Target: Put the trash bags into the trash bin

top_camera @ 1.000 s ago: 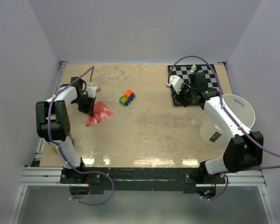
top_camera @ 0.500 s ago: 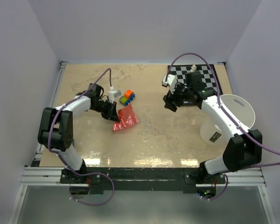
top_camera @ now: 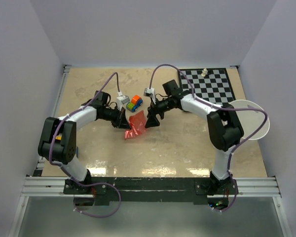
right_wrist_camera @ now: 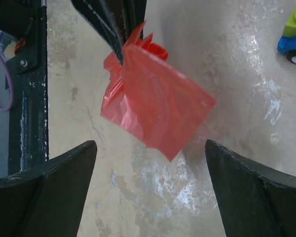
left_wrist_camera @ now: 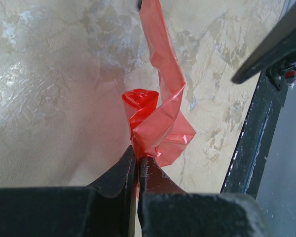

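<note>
The trash bag (top_camera: 136, 125) is a crumpled red-pink film hanging just over the tabletop near the middle. My left gripper (top_camera: 124, 120) is shut on the bag's gathered end, and in the left wrist view the film (left_wrist_camera: 160, 116) spills out past the pinched jaws (left_wrist_camera: 137, 158). My right gripper (top_camera: 150, 121) faces it from the right, open, with the bag (right_wrist_camera: 155, 106) in front of its spread jaws (right_wrist_camera: 150, 148) and not touching them. The left fingers (right_wrist_camera: 106, 24) show at the top of the right wrist view. The white trash bin (top_camera: 251, 123) stands at the right edge, partly behind the right arm.
A small colourful toy car (top_camera: 134, 102) sits just behind the bag and shows in the right wrist view's top right corner (right_wrist_camera: 295, 34). A black-and-white checkerboard (top_camera: 209, 85) with a pale chess piece (top_camera: 204, 72) lies at the back right.
My left gripper has carried the bag from the left side to the middle of the table. My right arm has swung left from the checkerboard to the bag, and its jaws have opened wide.
</note>
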You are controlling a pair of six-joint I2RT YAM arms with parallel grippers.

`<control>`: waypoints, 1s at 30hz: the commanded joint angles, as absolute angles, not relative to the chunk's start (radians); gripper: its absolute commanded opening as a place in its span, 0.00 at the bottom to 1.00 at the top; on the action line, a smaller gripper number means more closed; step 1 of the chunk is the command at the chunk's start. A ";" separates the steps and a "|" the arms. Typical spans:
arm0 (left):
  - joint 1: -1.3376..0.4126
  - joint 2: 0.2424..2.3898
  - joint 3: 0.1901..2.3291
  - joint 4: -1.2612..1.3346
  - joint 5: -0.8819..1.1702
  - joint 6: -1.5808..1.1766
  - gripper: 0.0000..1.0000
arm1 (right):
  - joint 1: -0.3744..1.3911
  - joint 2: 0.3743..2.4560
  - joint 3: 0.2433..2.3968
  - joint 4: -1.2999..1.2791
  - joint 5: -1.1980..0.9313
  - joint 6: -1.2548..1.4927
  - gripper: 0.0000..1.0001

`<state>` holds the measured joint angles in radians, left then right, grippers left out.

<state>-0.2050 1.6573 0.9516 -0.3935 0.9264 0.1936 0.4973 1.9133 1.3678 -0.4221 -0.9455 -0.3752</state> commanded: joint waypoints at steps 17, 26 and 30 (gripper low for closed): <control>-0.218 1.624 0.956 -0.224 0.737 0.039 0.22 | 0.537 2.069 1.574 -0.448 -1.114 -0.365 0.00; -0.216 1.617 0.859 -0.075 0.632 -0.165 0.55 | 0.540 2.007 1.706 -0.702 -0.807 -0.399 0.00; -0.216 1.608 0.821 -0.025 0.629 -0.195 0.56 | 0.540 1.947 1.741 -0.776 -0.730 -0.393 0.00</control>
<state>-0.2165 1.6302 0.8497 -0.1337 0.6441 -0.1177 0.5419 2.0541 1.6741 -0.6594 -0.8341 -0.3813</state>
